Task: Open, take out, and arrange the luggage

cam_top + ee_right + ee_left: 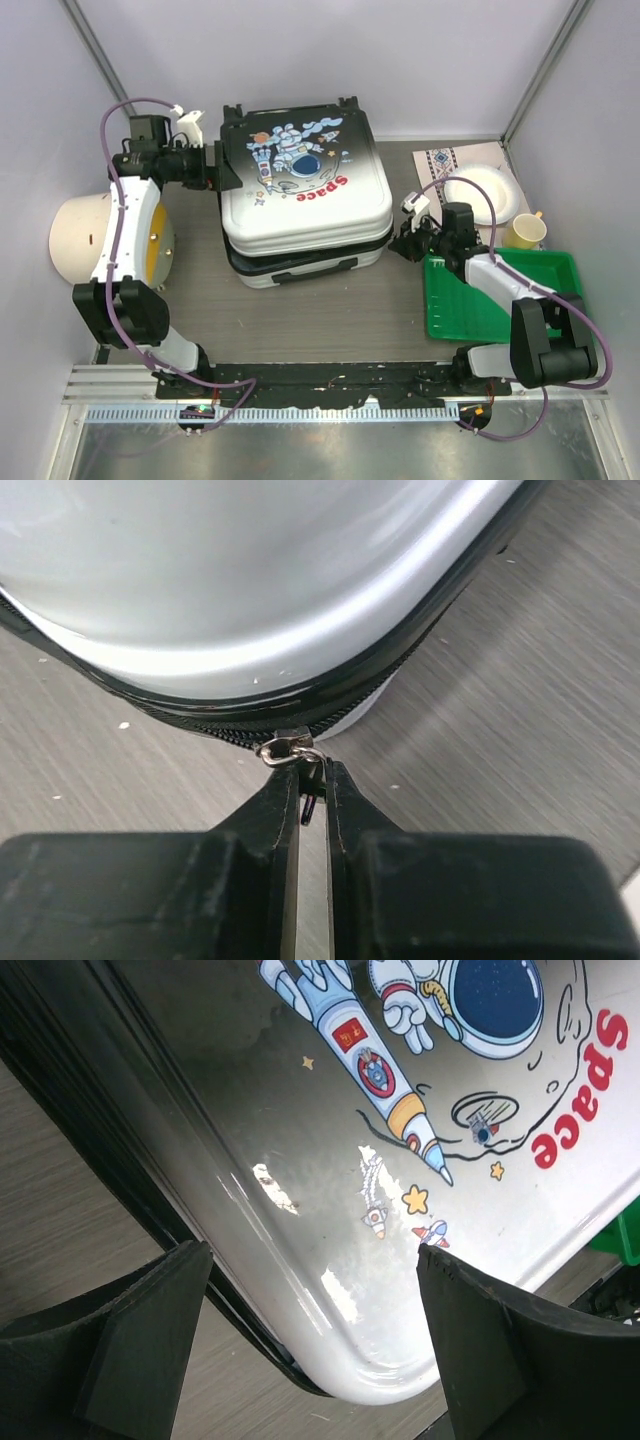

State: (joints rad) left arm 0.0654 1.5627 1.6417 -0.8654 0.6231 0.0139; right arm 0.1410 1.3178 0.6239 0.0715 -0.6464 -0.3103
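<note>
On walled grey table (300, 312): left gripper (226, 172) agape, right gripper (312, 773) tight on luggage's (300, 195) zip-pull (288, 750).

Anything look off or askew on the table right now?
The luggage looks askew: it sits at a slight angle to the table's near edge. Right pincer grips its zipper pull. The cream bin lies on its side, far left.

Left arm (120, 225): a long white plastic shell between chunky black joints, and the right arm (497, 273) matches it. Thin lilac cables (150, 99) loop off both. Left gripper (312, 1250): matte black wedge fingers (150, 1340). Right gripper (310, 775): same black, flat-faced.
</note>
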